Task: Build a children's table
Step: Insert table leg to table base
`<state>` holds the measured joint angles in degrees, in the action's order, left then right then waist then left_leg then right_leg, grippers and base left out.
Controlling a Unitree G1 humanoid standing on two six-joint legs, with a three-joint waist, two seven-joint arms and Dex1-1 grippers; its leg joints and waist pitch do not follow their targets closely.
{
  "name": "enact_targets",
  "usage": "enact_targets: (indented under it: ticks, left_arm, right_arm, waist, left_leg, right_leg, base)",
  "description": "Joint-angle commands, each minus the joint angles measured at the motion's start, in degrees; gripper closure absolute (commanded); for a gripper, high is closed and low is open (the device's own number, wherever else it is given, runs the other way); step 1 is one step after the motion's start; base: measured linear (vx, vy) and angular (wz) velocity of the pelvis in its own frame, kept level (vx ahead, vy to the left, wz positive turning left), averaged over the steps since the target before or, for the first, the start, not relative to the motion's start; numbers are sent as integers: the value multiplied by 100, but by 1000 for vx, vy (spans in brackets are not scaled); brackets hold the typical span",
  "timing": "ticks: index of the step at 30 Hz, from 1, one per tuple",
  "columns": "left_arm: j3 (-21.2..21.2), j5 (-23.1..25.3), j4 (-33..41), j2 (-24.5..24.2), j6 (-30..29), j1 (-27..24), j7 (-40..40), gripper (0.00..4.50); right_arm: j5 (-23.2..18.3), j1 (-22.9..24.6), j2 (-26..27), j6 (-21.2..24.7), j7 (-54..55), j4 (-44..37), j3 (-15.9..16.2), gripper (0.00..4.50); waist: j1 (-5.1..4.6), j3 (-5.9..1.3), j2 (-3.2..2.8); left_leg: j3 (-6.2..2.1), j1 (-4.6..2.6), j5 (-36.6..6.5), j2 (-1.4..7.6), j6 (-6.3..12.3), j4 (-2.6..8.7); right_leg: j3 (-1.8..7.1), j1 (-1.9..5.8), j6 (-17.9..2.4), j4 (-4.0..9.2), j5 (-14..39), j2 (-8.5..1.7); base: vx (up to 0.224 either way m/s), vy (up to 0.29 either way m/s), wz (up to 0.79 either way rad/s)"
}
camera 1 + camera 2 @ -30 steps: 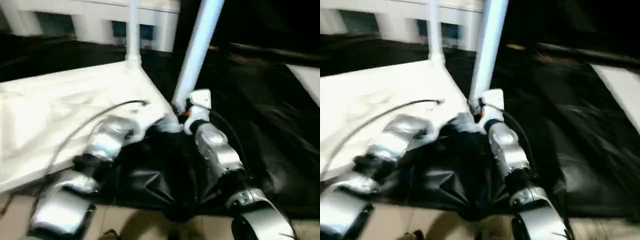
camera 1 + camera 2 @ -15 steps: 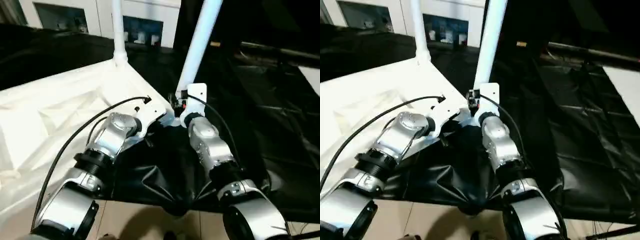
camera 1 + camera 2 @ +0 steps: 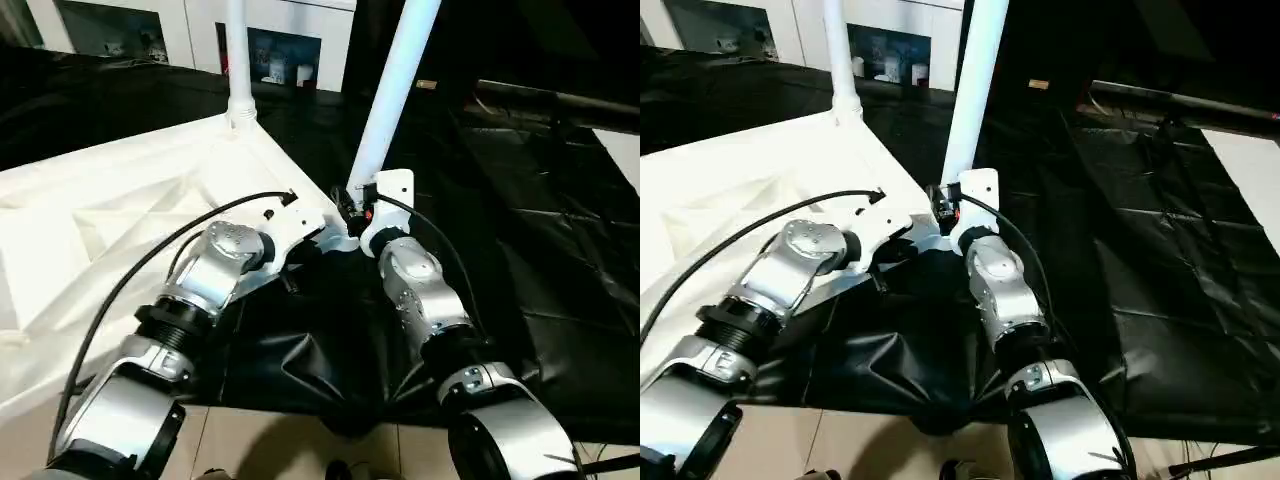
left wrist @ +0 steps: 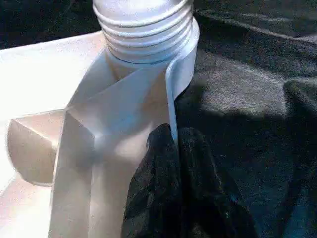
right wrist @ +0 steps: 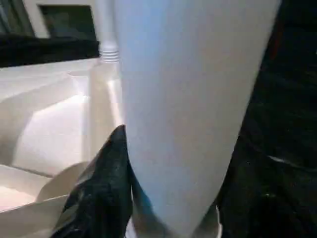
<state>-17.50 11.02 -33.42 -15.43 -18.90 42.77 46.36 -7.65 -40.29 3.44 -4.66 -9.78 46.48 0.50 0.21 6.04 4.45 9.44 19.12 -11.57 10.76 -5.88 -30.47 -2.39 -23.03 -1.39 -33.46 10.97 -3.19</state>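
Forearms first, silver and jointed, reaching forward over crumpled black sheeting (image 3: 330,350) that covers the work table. On the left, the left pincer (image 4: 173,148) sits at the near corner of the overturned tabletop (image 3: 110,220), and the left wrist view gives us the detail: two black fingers (image 4: 158,163) pressed tight together, nipping the thin white rim wall of the top just beside the corner socket, with the ribbed collar of a leg's base (image 4: 143,25) seated in that socket right ahead of them. Over on the right, the right pincer (image 3: 352,205) is up against the near leg (image 3: 395,90) low down, just above the corner; the right wrist view shows one black finger (image 5: 106,183) lying flat against the white tube, jaws held about half apart around it, so that is a grip on the leg. This leg rises tilted, leaning away to the right as it climbs. The tabletop lies underside up, ribs showing, spreading off to the left. Further back, at the far corner, a second leg (image 3: 238,60) stands upright in its socket. Beyond that, white cabinets (image 3: 150,25) line the back of the room.
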Motion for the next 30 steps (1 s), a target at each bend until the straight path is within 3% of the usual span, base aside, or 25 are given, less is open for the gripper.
enact_targets:
  ticks: [1, 3, 5, 8, 9, 13, 14, 17, 19, 21, 24, 30]
  left_arm:
    - [-290, 128, -41, -127, 167, -236, 228, 450]
    - [-340, 117, 40, -195, 219, -265, 350, 450]
    - [-431, 123, 166, -341, 398, -315, 547, 450]
    - [-479, 98, 294, -498, 547, -375, 781, 450]
    - [-503, 4, 481, -627, 728, -453, 1069, 450]
    - [-491, -293, 806, -805, 1196, -624, 1637, 450]
    - [-481, -375, 842, -883, 1472, -673, 1806, 450]
    - [-411, -539, 917, -963, 1648, -743, 2019, 450]
    - [-381, -617, 947, -979, 1734, -765, 2098, 450]
    - [-352, -711, 1013, -1014, 1783, -792, 2188, 450]
    - [-333, -822, 1082, -1107, 1889, -836, 2373, 450]
    - [-304, -798, 964, -1212, 2098, -845, 2506, 450]
  right_arm:
    - [-102, 331, -63, 283, -331, 206, 78, 185]
    - [-123, 358, -105, 302, -532, 80, 98, 151]
    - [-218, 450, -215, 431, -990, -243, 131, 138]
    - [-374, 635, -434, 715, -1636, -757, 266, 107]
    - [-448, 804, -693, 950, -2081, -1174, 410, 101]
    - [-707, 1156, -1294, 1322, -3068, -2015, 680, 101]
    - [-799, 1296, -1572, 1391, -3501, -2340, 817, 101]
    - [-925, 1484, -1998, 1422, -4186, -2766, 1012, 101]
    - [-938, 1531, -2118, 1402, -4376, -2860, 1060, 101]
    - [-911, 1570, -2234, 1361, -4615, -2930, 1085, 101]
    - [-805, 1580, -2357, 1274, -4916, -2970, 1151, 101]
    - [-546, 1466, -2387, 1043, -4980, -2796, 1358, 101]
  waist:
    - [20, -259, -188]
    - [5, -303, -131]
    - [11, -322, -189]
    - [7, -351, -207]
    - [26, -364, -205]
    - [32, -394, -179]
    - [47, -385, -174]
    - [89, -319, -168]
    - [98, -297, -187]
    - [104, -277, -196]
    - [140, -288, -196]
    - [159, -328, -180]
  left_leg:
    - [-8, 53, -1095, 268, 222, 331]
    - [19, 103, -591, 250, 308, 282]
    - [44, 113, -54, 221, 535, 235]
    - [61, 85, 69, 240, 753, 206]
    - [46, 90, 228, 236, 816, 195]
    - [72, 96, 694, 216, 1137, 113]
    - [73, 96, 672, 230, 1159, 112]
    - [83, 96, 88, 259, 1109, 119]
    - [84, 82, -278, 275, 874, 144]
    - [95, 62, -512, 286, 685, 155]
    - [122, 73, -477, 284, 598, 140]
    - [159, 85, -158, 254, 677, 90]
  right_leg:
    - [325, 187, -1152, 430, 1254, -467]
    - [309, 273, -1305, 319, 482, -430]
    - [305, 323, -1516, 236, -424, -418]
    - [298, 327, -1632, 186, -1004, -404]
    - [284, 369, -1690, 165, -1209, -393]
    - [296, 374, -1882, 57, -2091, -371]
    - [290, 363, -1888, 60, -2075, -377]
    - [287, 336, -1819, 132, -1139, -401]
    - [290, 290, -1719, 193, -238, -432]
    - [295, 258, -1659, 232, 219, -425]
    - [310, 260, -1577, 200, 194, -420]
    - [309, 267, -1567, 127, -290, -398]
  base:
    - [0, 0, 0]
    - [0, 0, 0]
    - [0, 0, 0]
    - [0, 0, 0]
    - [0, 0, 0]
    - [0, 0, 0]
    - [0, 0, 0]
    - [0, 0, 0]
    - [0, 0, 0]
    - [0, 0, 0]
    - [0, 0, 0]
    - [0, 0, 0]
